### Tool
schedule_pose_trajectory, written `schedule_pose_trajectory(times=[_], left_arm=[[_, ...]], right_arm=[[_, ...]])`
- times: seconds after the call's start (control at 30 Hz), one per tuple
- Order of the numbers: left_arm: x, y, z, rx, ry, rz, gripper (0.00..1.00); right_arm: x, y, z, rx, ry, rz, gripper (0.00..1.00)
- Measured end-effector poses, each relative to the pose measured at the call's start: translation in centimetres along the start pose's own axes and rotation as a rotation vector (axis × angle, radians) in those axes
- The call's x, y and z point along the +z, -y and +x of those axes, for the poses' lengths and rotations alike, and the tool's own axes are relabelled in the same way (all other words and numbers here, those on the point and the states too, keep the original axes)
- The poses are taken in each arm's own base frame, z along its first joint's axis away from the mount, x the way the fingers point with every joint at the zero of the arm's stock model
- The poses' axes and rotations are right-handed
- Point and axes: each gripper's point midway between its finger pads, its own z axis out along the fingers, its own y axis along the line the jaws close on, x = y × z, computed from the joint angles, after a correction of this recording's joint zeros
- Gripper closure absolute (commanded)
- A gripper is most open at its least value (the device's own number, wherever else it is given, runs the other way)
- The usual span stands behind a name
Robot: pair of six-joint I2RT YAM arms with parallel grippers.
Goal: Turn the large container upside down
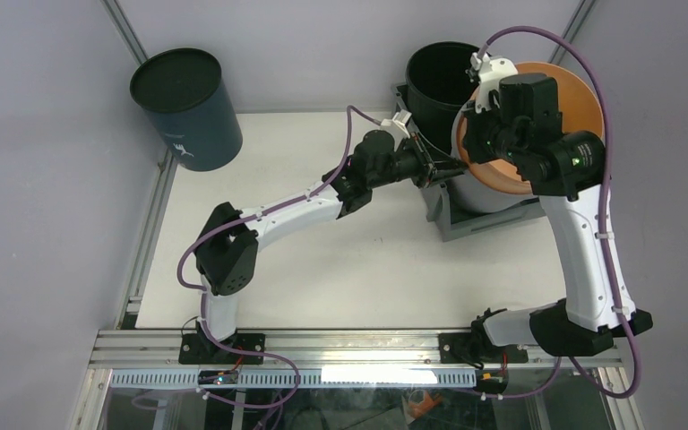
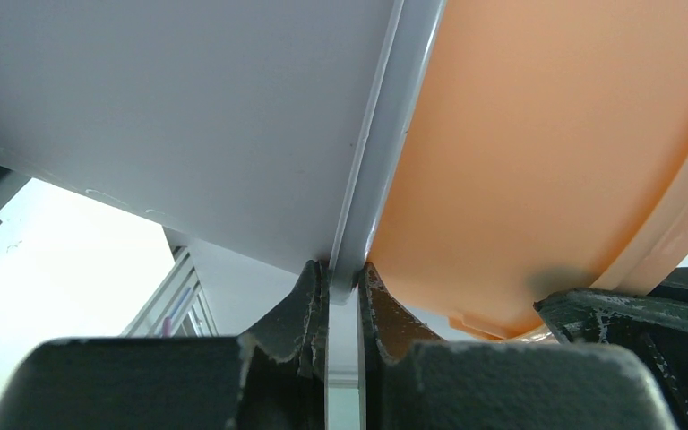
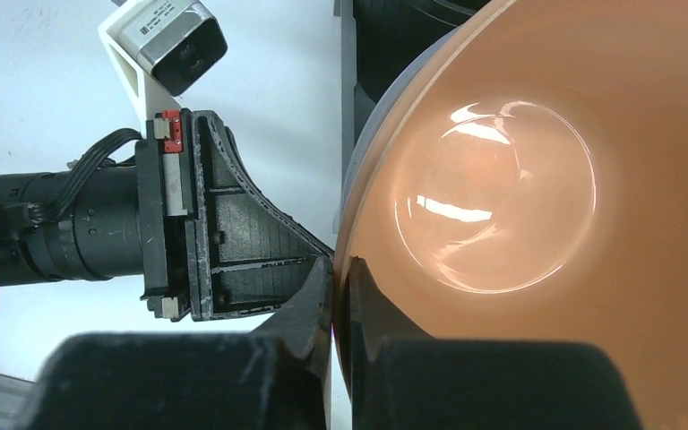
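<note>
The large container [image 1: 455, 220] is a grey rectangular bin at the back right of the table, with buckets in it. My left gripper [image 1: 432, 170] is shut on the thin rim of a pale grey bucket, the jaws pinching it in the left wrist view [image 2: 345, 279]. The orange bucket [image 1: 537, 134] lies tilted in the bin, its mouth facing up, nested in the pale grey bucket [image 1: 462, 186]. My right gripper [image 1: 464, 145] is shut on the orange bucket's rim [image 3: 339, 269], one finger inside it, right beside the left gripper's fingers [image 3: 260, 233].
A black bucket [image 1: 442, 79] stands at the back of the bin. A dark teal cylinder [image 1: 186, 107] stands off the table's far left corner. Grey walls close in at the back and sides. A metal rail [image 1: 358, 345] runs along the near edge.
</note>
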Motion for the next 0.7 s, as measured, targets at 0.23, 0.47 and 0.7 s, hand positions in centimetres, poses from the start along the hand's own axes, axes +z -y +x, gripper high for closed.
schedule_pose_trajectory(times=[0.23, 0.47, 0.7], left_arm=[[0.0, 0.7, -0.1, -0.004, 0.001, 0.02, 1.0], [0.1, 0.7, 0.1, -0.013, 0.002, 0.03, 1.0], [0.1, -0.5, 0.3, -0.021, -0.001, 0.0, 1.0]], right_arm=[[-0.8, 0.2, -0.7, 0.029, 0.045, 0.007, 1.0], [-1.2, 0.2, -0.5, 0.041, 0.063, 0.009, 1.0], [-0.1, -0.5, 0.3, 0.051, 0.09, -0.022, 1.0]])
